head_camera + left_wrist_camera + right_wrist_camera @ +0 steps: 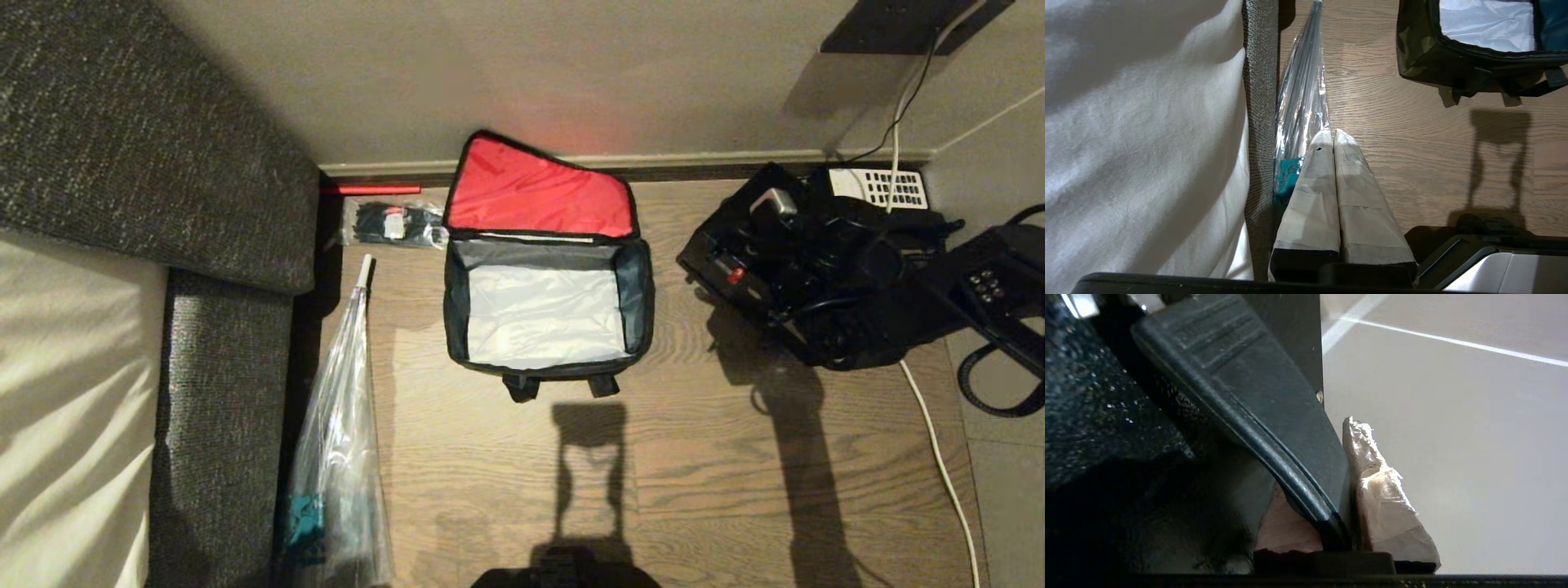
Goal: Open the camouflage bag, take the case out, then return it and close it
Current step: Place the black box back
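Two task items sit on a wooden floor [718,457]. The landmark is the camouflage bag [545,314], which lies open in the middle of the head view. Its red-lined lid [540,189] is folded back against the skirting board behind it, and its pale grey inside holds nothing visible. Two short black straps [563,385] stick out from the bag's near edge.

To the right of the bag, well apart from it, is the case [755,261], a black rigid box with a small red latch [736,275]. The robot's right arm reaches in over it from the far right. In the right wrist view the right gripper [1345,490] has its taped fingers [1384,498] pinched narrowly on a flat black handle [1274,416] of the case, one finger on each side of it. Behind the case, near the wall, lies a white device with rows of black keys, and a white cable [939,457] trails across the floor.

To the left of the bag lies a long clear plastic umbrella [343,441] beside a dark grey sofa [220,359]. A small packet of black items [390,222] lies by the bag's far left corner.

The left gripper [1333,136] hangs near the sofa edge, left of the bag, its two taped fingers [1314,192] pressed together with nothing between them
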You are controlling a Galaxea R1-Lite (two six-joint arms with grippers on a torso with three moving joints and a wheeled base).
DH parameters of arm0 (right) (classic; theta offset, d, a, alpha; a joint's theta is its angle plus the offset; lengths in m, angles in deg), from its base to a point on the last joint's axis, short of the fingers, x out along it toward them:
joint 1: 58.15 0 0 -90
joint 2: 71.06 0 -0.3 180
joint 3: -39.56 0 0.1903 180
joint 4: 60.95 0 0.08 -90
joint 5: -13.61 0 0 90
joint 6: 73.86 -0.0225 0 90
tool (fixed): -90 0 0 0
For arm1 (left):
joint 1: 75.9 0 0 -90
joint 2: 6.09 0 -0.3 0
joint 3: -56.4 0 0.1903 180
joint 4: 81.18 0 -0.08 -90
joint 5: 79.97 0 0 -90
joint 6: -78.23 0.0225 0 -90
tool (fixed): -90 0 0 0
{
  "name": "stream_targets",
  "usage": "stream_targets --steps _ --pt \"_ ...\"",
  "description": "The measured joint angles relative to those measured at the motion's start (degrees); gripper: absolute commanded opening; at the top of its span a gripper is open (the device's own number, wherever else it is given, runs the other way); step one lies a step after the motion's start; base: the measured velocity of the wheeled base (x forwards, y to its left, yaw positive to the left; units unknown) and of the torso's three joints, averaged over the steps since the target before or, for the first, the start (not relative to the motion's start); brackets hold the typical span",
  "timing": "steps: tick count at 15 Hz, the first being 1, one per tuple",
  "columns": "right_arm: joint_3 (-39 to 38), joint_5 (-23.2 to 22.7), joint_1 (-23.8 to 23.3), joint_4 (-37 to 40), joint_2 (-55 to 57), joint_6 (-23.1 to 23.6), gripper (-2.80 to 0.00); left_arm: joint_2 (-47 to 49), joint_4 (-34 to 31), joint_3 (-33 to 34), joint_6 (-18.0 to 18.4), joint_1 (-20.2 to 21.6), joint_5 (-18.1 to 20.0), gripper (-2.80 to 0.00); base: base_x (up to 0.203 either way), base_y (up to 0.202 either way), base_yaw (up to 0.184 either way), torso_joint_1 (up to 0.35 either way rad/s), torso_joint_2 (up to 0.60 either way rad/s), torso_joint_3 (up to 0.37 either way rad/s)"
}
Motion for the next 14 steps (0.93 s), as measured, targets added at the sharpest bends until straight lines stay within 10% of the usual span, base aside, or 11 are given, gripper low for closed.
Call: stream_targets --steps 14 --pt "-10.1 -12.93 5.31 9.52 -25.35 0.32 -2.8 0.0 0.0 0.0 0.0 0.0 -0.01 -2.8 0.0 0.0 0.0 0.0 0.0 0.0"
